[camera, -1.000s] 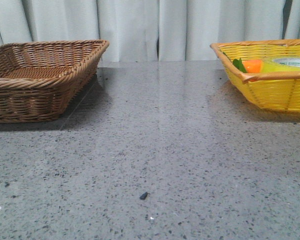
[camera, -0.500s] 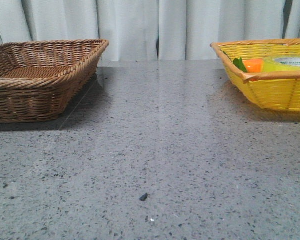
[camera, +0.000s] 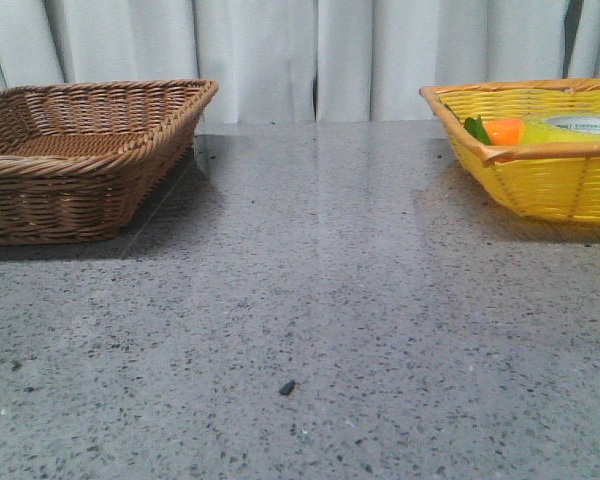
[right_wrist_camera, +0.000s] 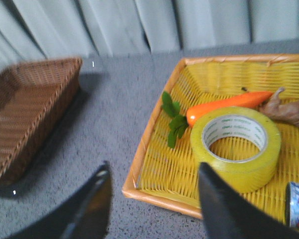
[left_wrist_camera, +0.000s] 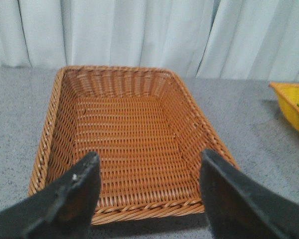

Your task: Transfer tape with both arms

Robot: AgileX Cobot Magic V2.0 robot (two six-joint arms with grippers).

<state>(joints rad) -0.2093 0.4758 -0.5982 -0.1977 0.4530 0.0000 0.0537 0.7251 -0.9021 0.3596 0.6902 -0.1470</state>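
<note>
Table (camera: 310,300): grey speckled stone, with one small dark speck (camera: 287,387) lying near the front edge.
Left gripper (left_wrist_camera: 149,191): jaws spread wide, nothing between them; black fingers (left_wrist_camera: 74,196) cut off by the frame edge; poised above the near rim of the brown wicker basket (left_wrist_camera: 124,144).
Right gripper (right_wrist_camera: 152,199): jaws apart, holding nothing; fingers blurred and cropped; hovering over the table just beside the yellow basket (right_wrist_camera: 154,124).
Tape (right_wrist_camera: 235,147): lying flat inside the yellow basket, hole facing up, white core with small print too fine to read; from the front only its top edge (camera: 588,124) peeks above the rim.
Carrot (right_wrist_camera: 224,105): orange, with green leaves, lying just behind the tape, seemingly touching it.
Brown object (right_wrist_camera: 291,110): behind the carrot's tip, cropped, identity unclear.
Can (right_wrist_camera: 298,204): printed, just beside the tape, mostly cut off.
Curtain (camera: 310,55): pale, pleated, behind everything.
</note>
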